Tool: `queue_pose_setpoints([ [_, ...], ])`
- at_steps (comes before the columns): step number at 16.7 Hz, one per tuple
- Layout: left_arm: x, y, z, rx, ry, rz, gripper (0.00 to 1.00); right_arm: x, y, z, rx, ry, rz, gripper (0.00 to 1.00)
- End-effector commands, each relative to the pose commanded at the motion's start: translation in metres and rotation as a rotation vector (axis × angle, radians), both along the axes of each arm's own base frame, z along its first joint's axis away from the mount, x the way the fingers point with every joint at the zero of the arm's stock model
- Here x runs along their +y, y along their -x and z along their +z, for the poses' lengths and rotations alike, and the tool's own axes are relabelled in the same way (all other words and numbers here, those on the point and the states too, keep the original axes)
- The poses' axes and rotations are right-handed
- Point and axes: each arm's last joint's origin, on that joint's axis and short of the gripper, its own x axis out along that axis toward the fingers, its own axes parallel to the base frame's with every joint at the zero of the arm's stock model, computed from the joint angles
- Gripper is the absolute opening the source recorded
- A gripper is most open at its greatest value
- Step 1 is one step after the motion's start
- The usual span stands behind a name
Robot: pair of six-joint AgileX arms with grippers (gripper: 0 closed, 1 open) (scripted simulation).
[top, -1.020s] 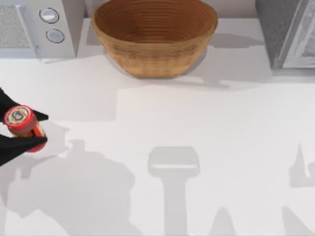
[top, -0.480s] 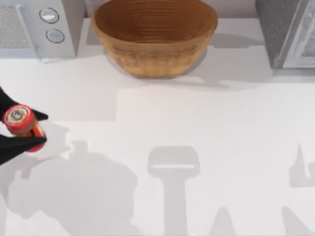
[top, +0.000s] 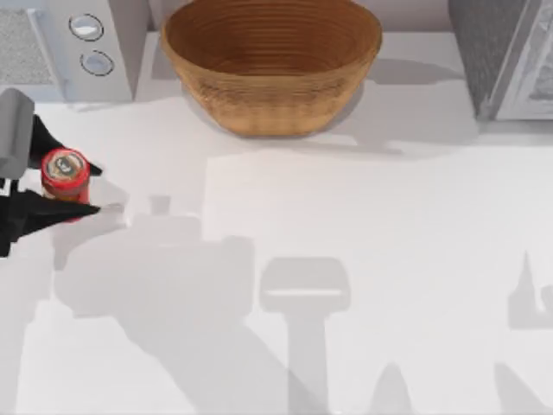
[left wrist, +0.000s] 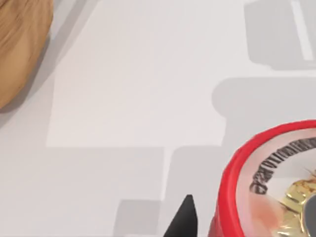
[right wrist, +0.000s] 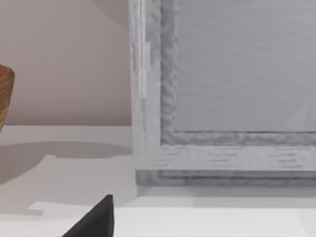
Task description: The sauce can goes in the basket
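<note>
Left gripper (top: 71, 187) at table's (top: 363, 259) left edge, fingers clamped on sauce can (top: 66, 171): red, silver top, upright. Wide bare tabletop btwn can & basket (top: 271, 65), far centre, tan wicker. Right gripper: fingers' state can't tell.

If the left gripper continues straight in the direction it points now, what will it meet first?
In the top view the left gripper, shut on the sauce can, points toward the table's right. That line seems to cross bare table; the basket lies off it, farther back. The gripper's height is unclear, so this is tentative.
</note>
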Motion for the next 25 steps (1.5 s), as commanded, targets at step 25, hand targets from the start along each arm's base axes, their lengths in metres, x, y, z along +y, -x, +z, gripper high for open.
queue_pose_setpoints([
  [25,-0.187,-0.106,0.136,0.026,0.267,0.671,0.0,0.0,0.0,0.0,0.0,0.0,0.0,1.0],
])
